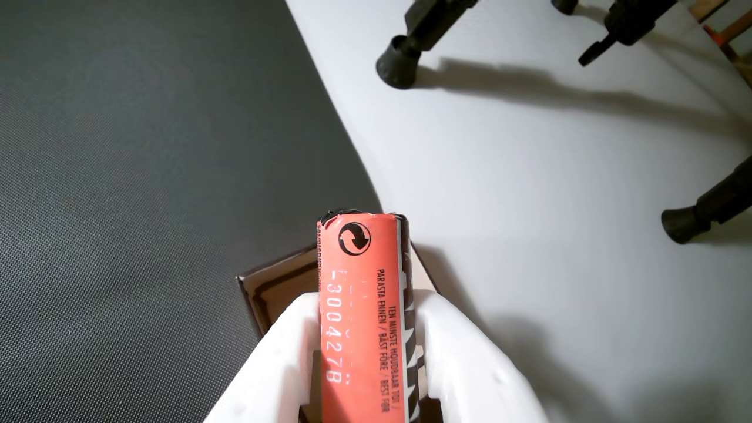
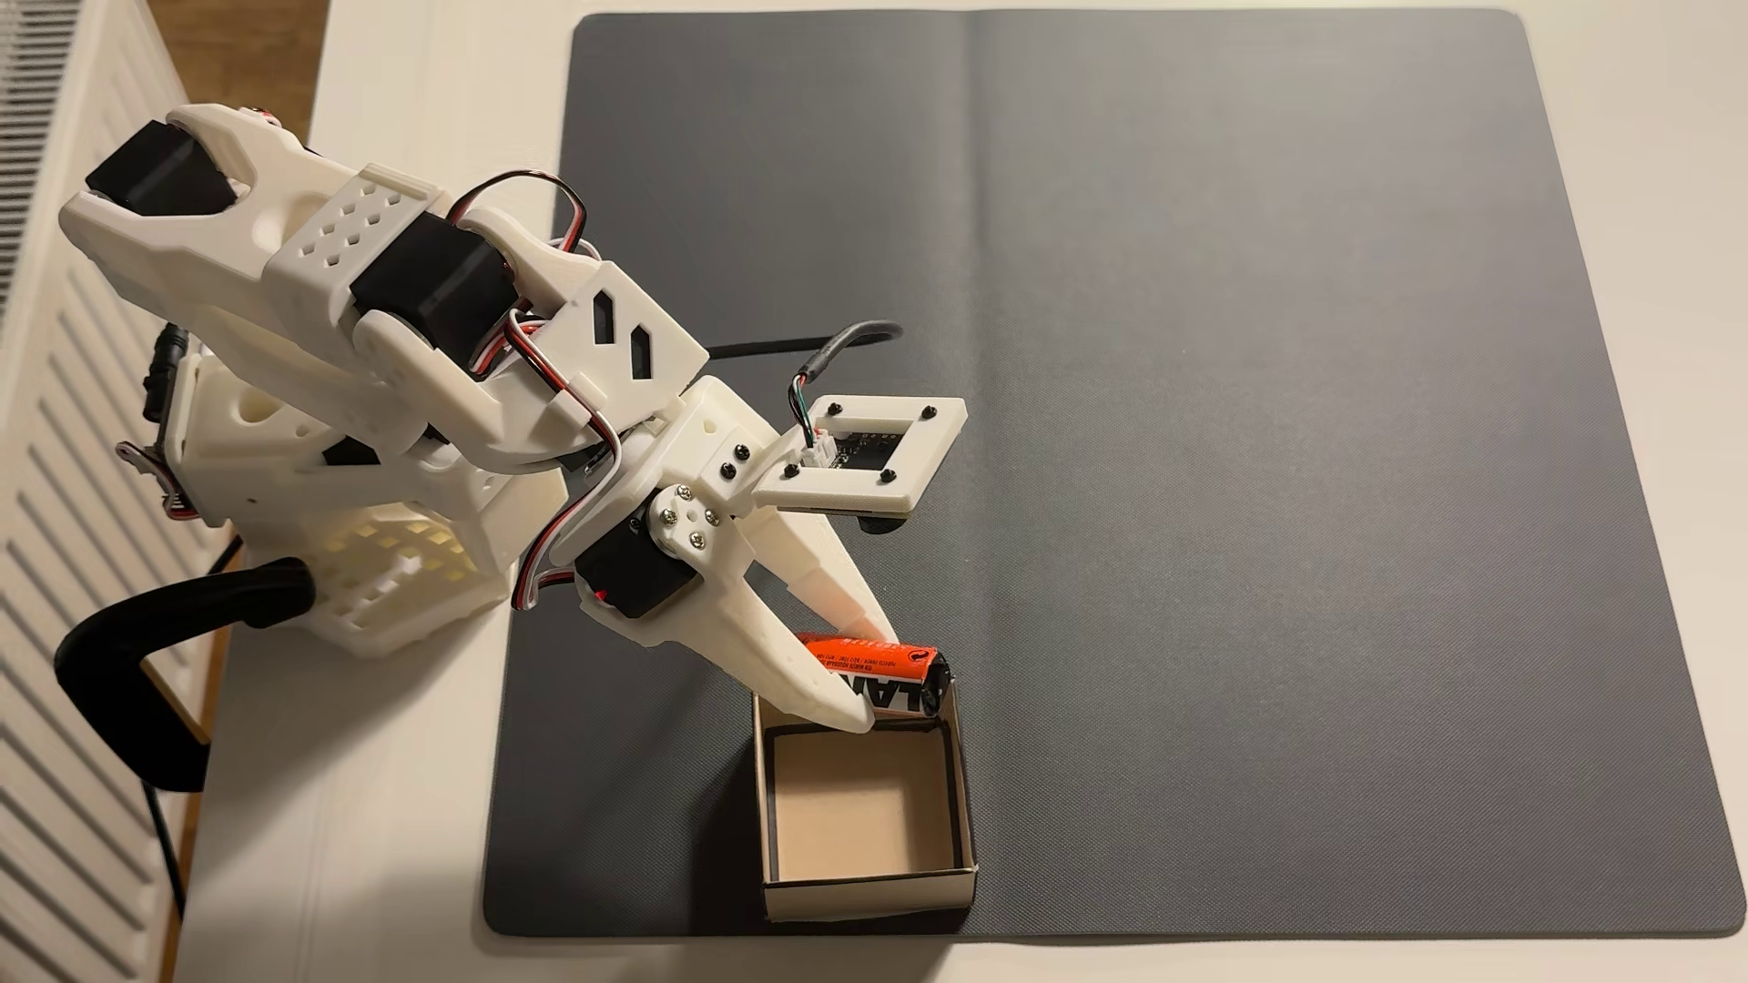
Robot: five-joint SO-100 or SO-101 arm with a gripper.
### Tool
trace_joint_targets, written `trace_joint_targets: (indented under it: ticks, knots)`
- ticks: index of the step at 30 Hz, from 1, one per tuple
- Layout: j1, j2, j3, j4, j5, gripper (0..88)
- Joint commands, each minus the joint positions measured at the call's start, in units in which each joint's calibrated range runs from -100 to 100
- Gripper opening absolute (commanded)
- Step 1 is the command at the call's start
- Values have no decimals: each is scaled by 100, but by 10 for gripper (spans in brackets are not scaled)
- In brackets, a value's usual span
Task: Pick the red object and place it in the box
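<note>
The red object is an orange-red cylinder with dark printed text, clamped between the two white fingers of my gripper. In the fixed view the red object lies level in my gripper, held just over the far rim of the box. The box is a small square beige cardboard one, open at the top, with a tan inside holding nothing. In the wrist view a brown corner of the box shows under the fingers, most of it hidden by them.
The box stands near the front edge of a dark grey mat on a white table. Black tripod legs stand on the table in the wrist view. The arm's base sits left of the mat.
</note>
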Motion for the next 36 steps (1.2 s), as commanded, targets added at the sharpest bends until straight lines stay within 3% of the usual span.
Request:
trace_joint_targets:
  ticks: [1,7,21,30,36]
  knots:
    - [45,-53,-33,-64,-2,38]
    - [-15,-53,-24,-64,-38,122]
    - [-97,-44,-133,-73,-111,114]
    - [-1670,-53,-895,-55,-1143,113]
    - [-2754,-61,-967,32,-1274,113]
